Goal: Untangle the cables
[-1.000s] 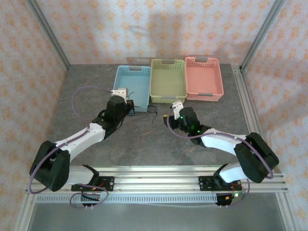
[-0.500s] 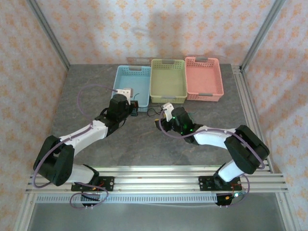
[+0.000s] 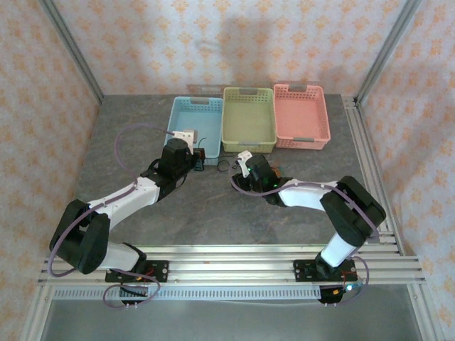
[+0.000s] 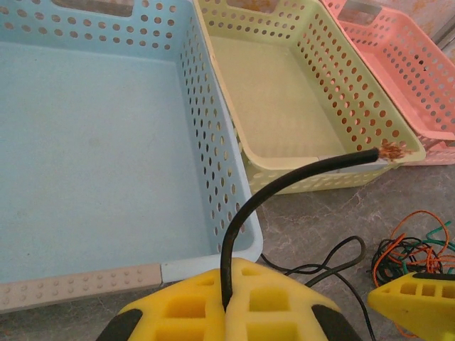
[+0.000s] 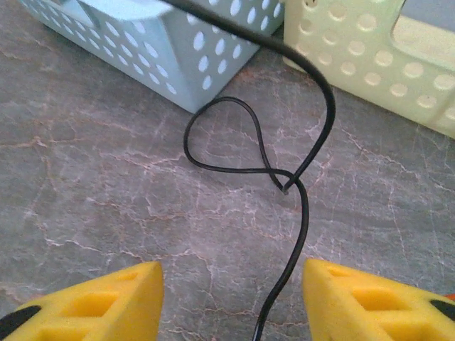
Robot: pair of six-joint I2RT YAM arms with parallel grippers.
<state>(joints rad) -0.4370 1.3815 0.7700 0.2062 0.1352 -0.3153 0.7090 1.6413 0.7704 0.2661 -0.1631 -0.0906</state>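
Black cable (image 5: 304, 213) looped, bare-ended; orange-green cables (image 4: 416, 245) tangled.

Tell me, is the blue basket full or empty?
Empty. The blue basket has a bare floor, with nothing lying in it.

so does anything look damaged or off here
The black cable pinched in the left end effector ends in a frayed tip, bare coppery strands splayed, near the yellow-green basket's front rim. Otherwise just the tangle of cables on the table.
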